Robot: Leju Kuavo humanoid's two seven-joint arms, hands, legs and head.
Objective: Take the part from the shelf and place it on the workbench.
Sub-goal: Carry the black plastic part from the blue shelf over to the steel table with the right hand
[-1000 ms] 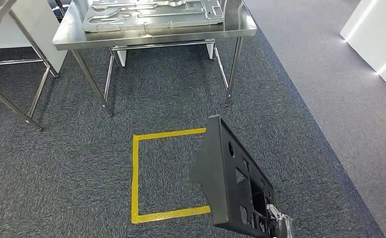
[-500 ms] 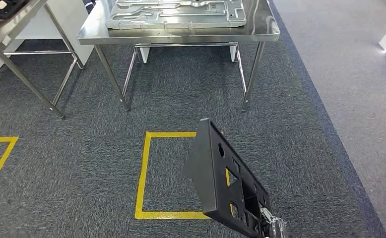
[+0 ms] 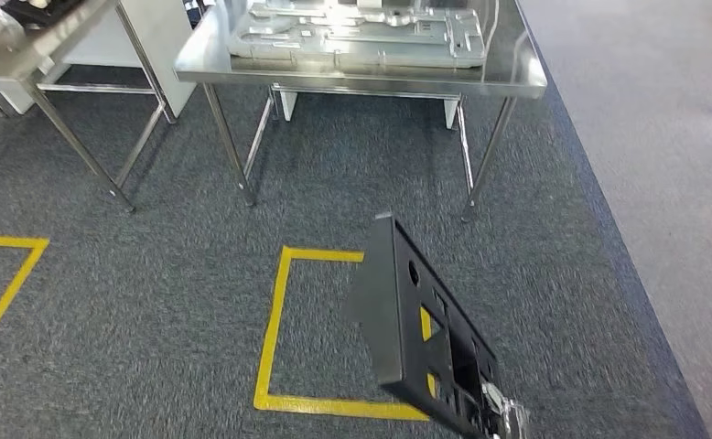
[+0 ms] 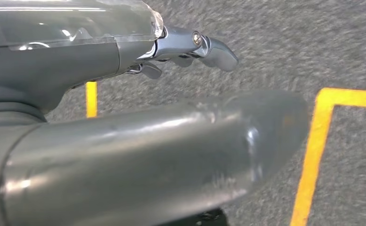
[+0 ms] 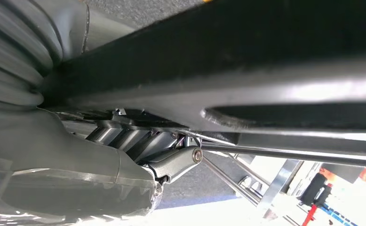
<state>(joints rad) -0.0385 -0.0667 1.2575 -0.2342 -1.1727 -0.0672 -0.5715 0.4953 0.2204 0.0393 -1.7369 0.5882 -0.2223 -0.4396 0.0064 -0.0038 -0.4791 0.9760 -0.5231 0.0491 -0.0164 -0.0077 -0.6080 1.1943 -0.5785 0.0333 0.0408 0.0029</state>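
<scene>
In the head view a black flat part with several cut-outs stands on edge, tilted, low in the picture above the carpet. My right hand grips its near lower end. The right wrist view has the same black part running across the palm of my right hand, whose fingers are curled under it. The steel workbench stands ahead, and a silver pressed metal plate lies on it. My left hand hangs over the carpet, holding nothing, with its thumb apart from the fingers.
A yellow taped square marks the carpet in front of the workbench. A second steel table stands at the far left, with another yellow line before it. Lighter grey floor runs along the right.
The whole picture has shifted as the camera turned and moved: the workbench now sits further right and more of the second yellow marking shows at the left. The part stays in my right hand.
</scene>
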